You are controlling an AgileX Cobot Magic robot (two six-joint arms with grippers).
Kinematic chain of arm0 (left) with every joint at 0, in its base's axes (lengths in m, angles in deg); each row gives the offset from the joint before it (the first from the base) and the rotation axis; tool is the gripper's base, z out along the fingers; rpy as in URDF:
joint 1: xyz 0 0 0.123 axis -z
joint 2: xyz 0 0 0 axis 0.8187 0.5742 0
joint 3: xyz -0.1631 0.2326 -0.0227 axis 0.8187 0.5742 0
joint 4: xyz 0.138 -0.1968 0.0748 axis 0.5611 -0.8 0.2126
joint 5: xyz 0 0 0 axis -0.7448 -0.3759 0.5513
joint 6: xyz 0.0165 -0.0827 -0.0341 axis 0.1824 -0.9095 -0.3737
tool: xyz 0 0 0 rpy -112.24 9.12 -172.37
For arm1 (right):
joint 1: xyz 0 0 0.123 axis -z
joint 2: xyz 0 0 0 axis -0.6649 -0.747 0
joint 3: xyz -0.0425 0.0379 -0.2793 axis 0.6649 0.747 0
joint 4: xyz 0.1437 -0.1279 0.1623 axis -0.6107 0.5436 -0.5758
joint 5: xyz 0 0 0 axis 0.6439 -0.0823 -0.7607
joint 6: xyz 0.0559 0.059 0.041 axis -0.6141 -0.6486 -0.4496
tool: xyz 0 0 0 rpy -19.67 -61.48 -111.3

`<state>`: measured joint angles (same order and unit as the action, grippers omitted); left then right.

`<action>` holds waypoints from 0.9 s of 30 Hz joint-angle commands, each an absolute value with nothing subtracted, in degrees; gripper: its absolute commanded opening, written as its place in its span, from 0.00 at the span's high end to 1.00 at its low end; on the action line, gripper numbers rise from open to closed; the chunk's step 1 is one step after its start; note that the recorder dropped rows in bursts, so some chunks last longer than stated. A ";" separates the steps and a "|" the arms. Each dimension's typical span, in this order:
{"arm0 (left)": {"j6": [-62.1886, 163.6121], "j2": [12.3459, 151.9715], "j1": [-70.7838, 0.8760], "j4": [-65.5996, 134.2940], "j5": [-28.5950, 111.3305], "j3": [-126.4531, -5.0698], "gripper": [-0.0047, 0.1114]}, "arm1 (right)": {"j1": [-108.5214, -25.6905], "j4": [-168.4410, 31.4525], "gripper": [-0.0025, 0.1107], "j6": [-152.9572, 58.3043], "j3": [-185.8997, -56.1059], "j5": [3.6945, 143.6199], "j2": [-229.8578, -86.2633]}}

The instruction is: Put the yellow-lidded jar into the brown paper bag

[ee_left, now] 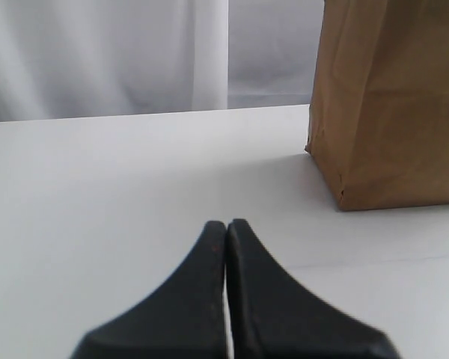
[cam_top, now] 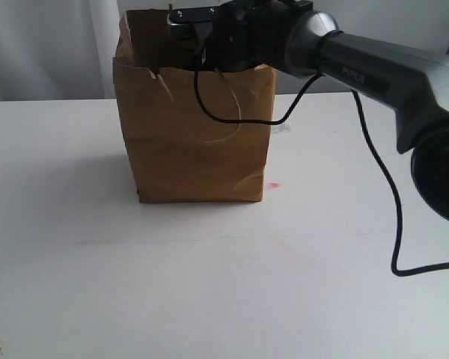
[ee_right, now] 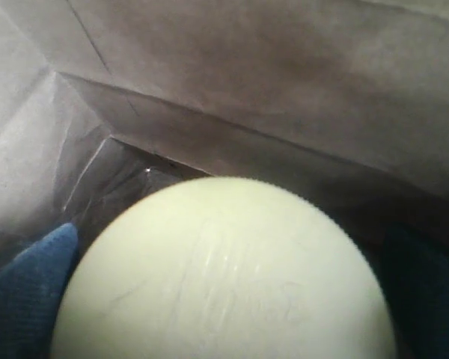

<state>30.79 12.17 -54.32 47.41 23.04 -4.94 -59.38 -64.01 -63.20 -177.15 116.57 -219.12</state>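
Note:
The brown paper bag (cam_top: 194, 142) stands upright at the back middle of the white table, its loop handle hanging down the front. My right gripper (cam_top: 209, 36) reaches from the right into the bag's open top. In the right wrist view, the yellow-lidded jar (ee_right: 224, 269) shows only its round pale-yellow lid, filling the space between my dark fingers (ee_right: 26, 288), with the bag's inner walls (ee_right: 284, 90) all around. The jar's body and label are hidden. My left gripper (ee_left: 226, 224) is shut and empty, low over the table, left of the bag (ee_left: 389, 105).
The white table (cam_top: 209, 284) spreads wide in front of the bag. A black cable (cam_top: 393, 202) hangs from the right arm over the table's right side. A small red mark (cam_top: 275, 185) lies by the bag's base. A pale curtain hangs behind.

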 commanded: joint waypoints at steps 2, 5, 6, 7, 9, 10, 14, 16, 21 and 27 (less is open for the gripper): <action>30.57 12.35 -54.04 47.19 23.58 -5.07 0.95 | -59.26 -64.34 0.05 -62.87 -177.58 116.29 -217.74; 30.57 12.35 -54.04 47.19 23.58 -5.07 0.95 | -59.65 -64.34 0.05 -62.87 -177.58 116.05 -215.37; 30.57 12.35 -54.04 47.19 23.58 -5.07 0.95 | -59.91 -64.34 0.05 -62.87 -177.58 116.05 -214.39; 30.57 12.35 -54.04 47.19 23.58 -5.07 0.95 | -60.20 -64.34 0.05 -62.87 -177.58 116.05 -213.38; 30.57 12.35 -54.04 47.19 23.58 -5.07 0.95 | -60.57 -64.34 0.09 -62.87 -177.58 116.15 -211.27; 30.57 12.35 -54.04 47.19 23.58 -5.07 0.95 | -60.93 -64.73 0.11 -62.87 -177.58 116.15 -210.47; 30.57 12.35 -54.04 47.19 23.58 -5.07 0.95 | -61.67 -65.41 0.33 -62.98 -177.58 116.88 -206.90; 30.57 12.35 -54.04 47.19 23.58 -5.07 0.95 | -61.67 -65.41 0.49 -62.98 -177.58 117.72 -205.03; 30.57 12.35 -54.04 47.19 23.58 -5.07 0.95 | -61.67 -66.25 0.79 -62.98 -177.58 121.25 -201.18; 30.57 12.35 -54.04 47.19 23.58 -5.07 0.95 | -61.67 -65.73 0.98 -62.72 -177.58 131.63 -196.88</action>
